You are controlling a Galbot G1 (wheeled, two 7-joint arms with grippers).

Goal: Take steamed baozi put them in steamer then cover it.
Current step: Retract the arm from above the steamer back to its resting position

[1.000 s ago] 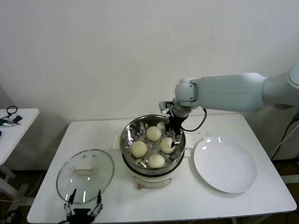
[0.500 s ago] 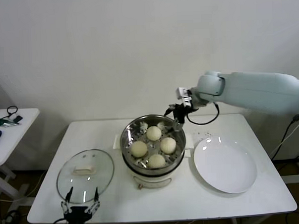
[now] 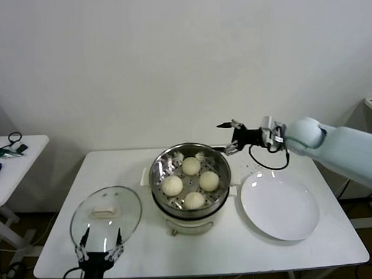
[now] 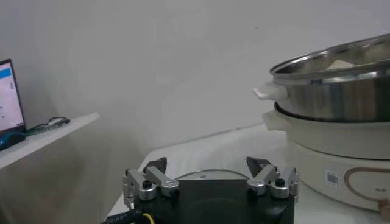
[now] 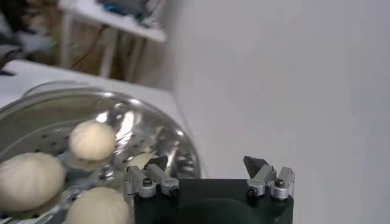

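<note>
The right claw (image 3: 230,139) hung wide open and empty just beyond the far right rim of the steamer (image 3: 192,207), where four baozi (image 3: 191,166) sat on the perforated floor below and beside it, so loading looked finished. The left claw (image 3: 98,248), also spread open and holding nothing, waited well above the tabletop's (image 3: 339,247) near edge. The lid (image 3: 106,218) lay flat just ahead of it, probably placed for that arm to lift onto the steamer.
</note>
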